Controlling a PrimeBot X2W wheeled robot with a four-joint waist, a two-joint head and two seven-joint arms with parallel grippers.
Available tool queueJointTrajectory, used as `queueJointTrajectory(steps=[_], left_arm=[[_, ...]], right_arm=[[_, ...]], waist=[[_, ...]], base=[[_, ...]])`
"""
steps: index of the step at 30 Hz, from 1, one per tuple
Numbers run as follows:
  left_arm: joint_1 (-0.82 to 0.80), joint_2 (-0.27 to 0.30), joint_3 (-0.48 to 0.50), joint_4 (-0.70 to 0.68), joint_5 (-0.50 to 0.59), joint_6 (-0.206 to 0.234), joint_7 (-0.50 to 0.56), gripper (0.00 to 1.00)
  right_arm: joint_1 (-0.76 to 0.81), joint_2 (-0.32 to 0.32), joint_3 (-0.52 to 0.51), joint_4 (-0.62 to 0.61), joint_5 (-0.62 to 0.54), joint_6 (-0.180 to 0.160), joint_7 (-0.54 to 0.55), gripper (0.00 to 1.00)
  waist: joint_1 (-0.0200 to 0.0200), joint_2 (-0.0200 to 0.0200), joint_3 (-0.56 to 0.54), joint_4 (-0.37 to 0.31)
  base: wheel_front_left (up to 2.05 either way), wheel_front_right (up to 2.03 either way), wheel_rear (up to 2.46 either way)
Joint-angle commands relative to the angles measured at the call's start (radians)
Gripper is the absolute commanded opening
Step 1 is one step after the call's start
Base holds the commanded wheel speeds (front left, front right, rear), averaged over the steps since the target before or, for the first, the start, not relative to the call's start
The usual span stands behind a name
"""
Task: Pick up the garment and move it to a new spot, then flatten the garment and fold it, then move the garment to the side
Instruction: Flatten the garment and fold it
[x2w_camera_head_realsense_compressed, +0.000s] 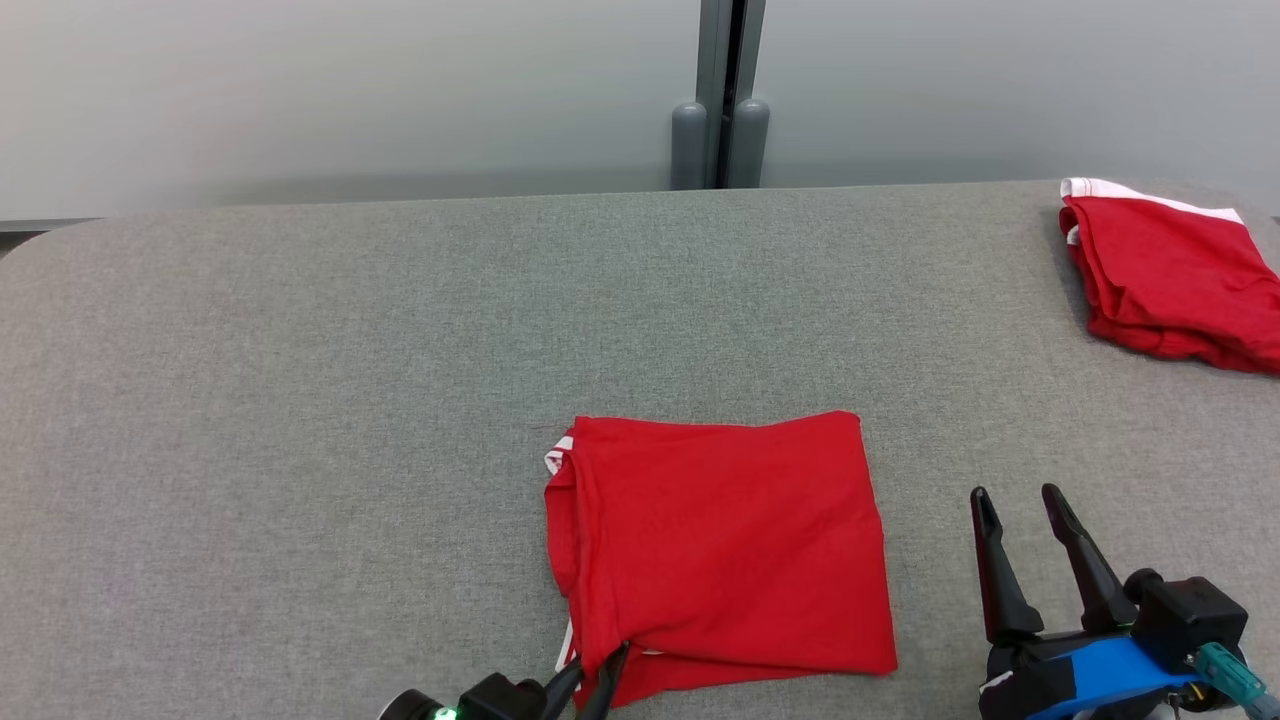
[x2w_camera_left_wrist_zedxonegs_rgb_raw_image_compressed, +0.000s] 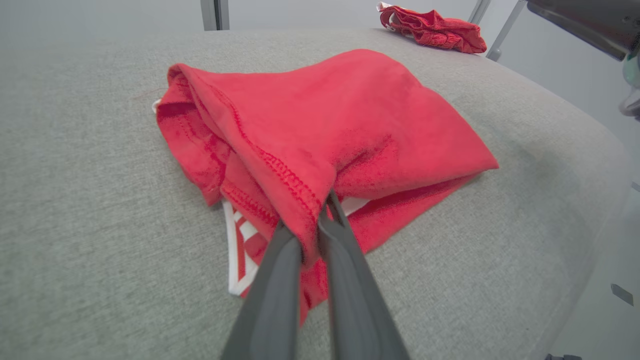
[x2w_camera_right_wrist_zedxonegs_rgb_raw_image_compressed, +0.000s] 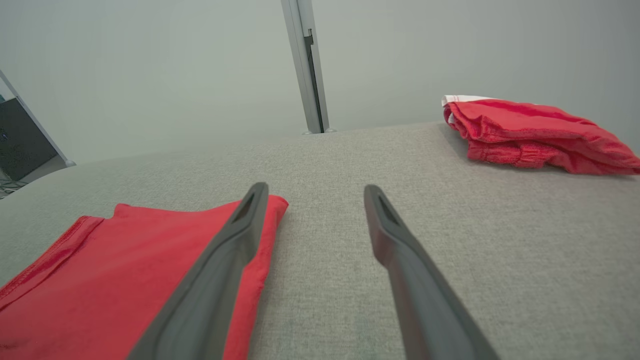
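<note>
The garment (x2w_camera_head_realsense_compressed: 720, 545) is red with white trim, folded into a rough square on the grey table near the front edge. My left gripper (x2w_camera_head_realsense_compressed: 600, 668) is shut on its near left corner. In the left wrist view the garment (x2w_camera_left_wrist_zedxonegs_rgb_raw_image_compressed: 325, 135) has its hemmed edge pinched and slightly lifted between the dark fingers (x2w_camera_left_wrist_zedxonegs_rgb_raw_image_compressed: 280, 280) of the left gripper (x2w_camera_left_wrist_zedxonegs_rgb_raw_image_compressed: 317, 225). My right gripper (x2w_camera_head_realsense_compressed: 1015, 505) stands open to the right of the garment, nothing between its fingers. From the right wrist, the right gripper (x2w_camera_right_wrist_zedxonegs_rgb_raw_image_compressed: 312, 192) hovers beside the garment (x2w_camera_right_wrist_zedxonegs_rgb_raw_image_compressed: 125, 270), over bare table.
A second red garment (x2w_camera_head_realsense_compressed: 1165, 275) with a white band lies folded at the table's (x2w_camera_head_realsense_compressed: 350, 350) far right corner. A grey post (x2w_camera_head_realsense_compressed: 722, 95) stands behind the table's back edge. The table's left half is bare grey fabric.
</note>
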Motion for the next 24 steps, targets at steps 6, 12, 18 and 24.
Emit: queueJointTrajectory(steps=[6, 12, 18, 24], left_arm=[[0.007, 0.0, 0.042, -0.016, -0.001, 0.052, -0.021, 1.0], [0.024, 0.01, 0.125, -0.105, 0.006, 0.082, -0.028, 1.0], [0.05, 0.006, 0.233, -0.19, 0.023, 0.098, -0.028, 1.0], [0.065, -0.017, 0.388, -0.254, 0.056, 0.136, -0.028, 1.0]], right_arm=[[0.007, -0.013, -0.002, 0.013, 0.011, 0.0, -0.003, 1.0], [0.015, -0.016, -0.011, 0.012, 0.016, 0.0, -0.003, 1.0], [0.014, -0.019, -0.01, 0.003, 0.011, 0.0, -0.003, 1.0], [0.005, -0.021, -0.015, -0.011, 0.007, 0.0, -0.003, 1.0]], waist=[[0.0, -0.0001, -0.005, 0.0], [0.0, -0.0001, -0.018, 0.002], [0.0, -0.0001, -0.031, -0.001], [0.0, -0.0001, -0.037, -0.003]], base=[[0.0, 0.0, 0.0], [0.0, 0.0, 0.0], [0.0, 0.0, 0.0], [0.0, 0.0, 0.0]])
